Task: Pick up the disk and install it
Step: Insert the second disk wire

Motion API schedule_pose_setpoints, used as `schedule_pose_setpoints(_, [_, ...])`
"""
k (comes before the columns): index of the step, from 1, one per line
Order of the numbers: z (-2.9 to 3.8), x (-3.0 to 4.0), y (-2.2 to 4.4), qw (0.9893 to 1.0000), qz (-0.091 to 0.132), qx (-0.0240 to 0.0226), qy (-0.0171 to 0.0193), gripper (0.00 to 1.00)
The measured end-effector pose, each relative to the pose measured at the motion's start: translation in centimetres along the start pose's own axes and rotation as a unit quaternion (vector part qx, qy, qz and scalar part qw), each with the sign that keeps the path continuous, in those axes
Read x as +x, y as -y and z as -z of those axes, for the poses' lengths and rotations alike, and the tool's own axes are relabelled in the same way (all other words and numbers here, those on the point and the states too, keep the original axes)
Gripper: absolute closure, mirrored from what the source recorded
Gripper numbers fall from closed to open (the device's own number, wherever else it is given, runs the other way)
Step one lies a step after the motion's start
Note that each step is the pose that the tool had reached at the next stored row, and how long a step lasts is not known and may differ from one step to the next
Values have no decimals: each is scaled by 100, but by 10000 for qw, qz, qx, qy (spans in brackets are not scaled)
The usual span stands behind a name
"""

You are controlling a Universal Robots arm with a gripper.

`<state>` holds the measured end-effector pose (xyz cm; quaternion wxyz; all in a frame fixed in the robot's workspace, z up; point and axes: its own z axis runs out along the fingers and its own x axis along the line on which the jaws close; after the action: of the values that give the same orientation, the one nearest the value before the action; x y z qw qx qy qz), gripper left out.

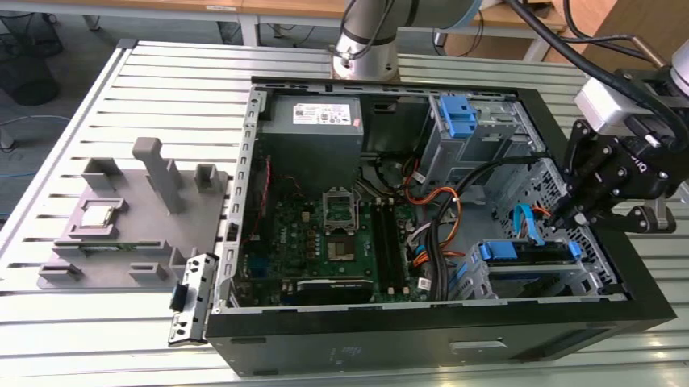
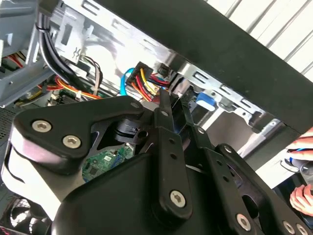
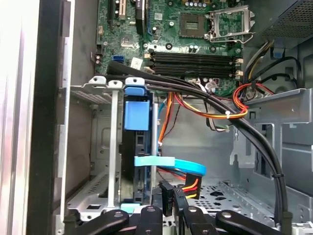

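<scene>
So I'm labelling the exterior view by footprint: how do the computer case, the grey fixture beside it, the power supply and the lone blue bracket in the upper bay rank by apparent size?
1. Computer case
2. Grey fixture
3. Power supply
4. Blue bracket
The gaps look wide enough that nearness to the camera should not change the order.

No print can be made out anywhere. The power supply (image 1: 313, 122), in the computer case's far corner in the exterior view, carries a white label (image 1: 323, 114) whose lines are too small to tell. White lettering on the end effector (image 1: 582, 211) body, and markings on the motherboard (image 3: 195, 29) in the first wrist view, are likewise illegible.
</scene>
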<state>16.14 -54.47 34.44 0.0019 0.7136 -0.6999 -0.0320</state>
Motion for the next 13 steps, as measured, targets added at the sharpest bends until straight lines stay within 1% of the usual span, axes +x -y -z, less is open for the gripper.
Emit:
schedule_pose_setpoints(1, [1,23,1,10000,0,0,3,76])
schedule_pose_setpoints(3, [1,41,1,10000,1,0,5,76])
schedule_pose_setpoints(8, [0,56,-1,10000,1,0,5,76])
schedule_pose_setpoints(13, [-14,62,-20,10000,1,0,4,76])
